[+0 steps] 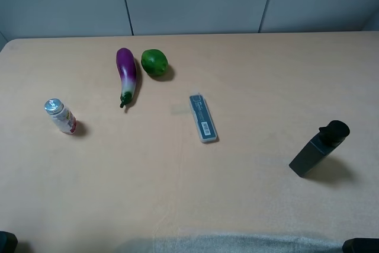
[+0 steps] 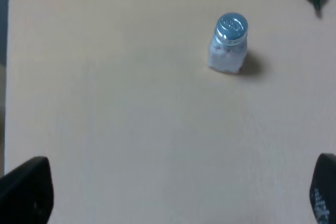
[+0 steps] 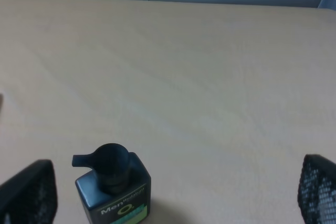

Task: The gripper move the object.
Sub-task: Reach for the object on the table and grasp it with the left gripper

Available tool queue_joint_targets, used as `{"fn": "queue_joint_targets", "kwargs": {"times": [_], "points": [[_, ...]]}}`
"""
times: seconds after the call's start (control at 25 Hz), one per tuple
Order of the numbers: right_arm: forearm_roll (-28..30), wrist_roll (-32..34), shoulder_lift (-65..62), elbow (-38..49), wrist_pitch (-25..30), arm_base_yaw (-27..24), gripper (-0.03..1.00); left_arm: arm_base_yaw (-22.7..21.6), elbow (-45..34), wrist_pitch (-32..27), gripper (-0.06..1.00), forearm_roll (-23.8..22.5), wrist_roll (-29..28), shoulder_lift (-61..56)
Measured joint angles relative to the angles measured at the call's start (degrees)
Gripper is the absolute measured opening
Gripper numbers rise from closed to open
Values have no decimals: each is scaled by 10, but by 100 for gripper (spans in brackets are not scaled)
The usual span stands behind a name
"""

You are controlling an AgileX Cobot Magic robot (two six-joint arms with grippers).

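Exterior high view, table [image 1: 249, 205]: pale beige top that carries everything, with grey wall panels behind it.
My left gripper [image 2: 173, 198]: my fingers [image 2: 26, 195] are spread wide, one dark tip at each side of my left wrist view. I am pinching nothing, and only bare table lies between them.
My right gripper [image 3: 173, 200]: these fingers [image 3: 26, 195] are spread wide too and hold nothing.
Black pump bottle [image 1: 317, 149]: angular, standing on the right side of the table, close in front of my right fingers and nearer one of them. Its label reads "Men".
Eggplant [image 1: 126, 75]: purple fading to white, lying far back on the left half with its green stem toward the near edge.
Grey case [image 1: 203, 118]: flat and rectangular with a barcode label, near the middle of the table.
Lime [image 1: 154, 62]: green, just beside the eggplant's top end.
Small plastic bottle [image 1: 60, 115]: white-clear with a silver foil cap and a red-pink label. It stands upright on the left side, well apart from the eggplant, ahead of my open left fingers and untouched.
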State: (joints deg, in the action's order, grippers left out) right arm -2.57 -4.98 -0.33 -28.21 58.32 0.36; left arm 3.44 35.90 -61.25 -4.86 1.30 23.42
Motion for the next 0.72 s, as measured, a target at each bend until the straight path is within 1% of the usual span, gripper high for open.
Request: {"fn": "queue_joint_targets", "kwargs": {"times": [0.2,0.56,0.72], "points": [[0,0,0,0,0,0,69,0,37,1,97,8,3,105],[0,0,0,0,0,0,69,0,92,7,97,30,40,272],[0,0,0,0,0,0,69,0,104,26,97,39,45,331]]}}
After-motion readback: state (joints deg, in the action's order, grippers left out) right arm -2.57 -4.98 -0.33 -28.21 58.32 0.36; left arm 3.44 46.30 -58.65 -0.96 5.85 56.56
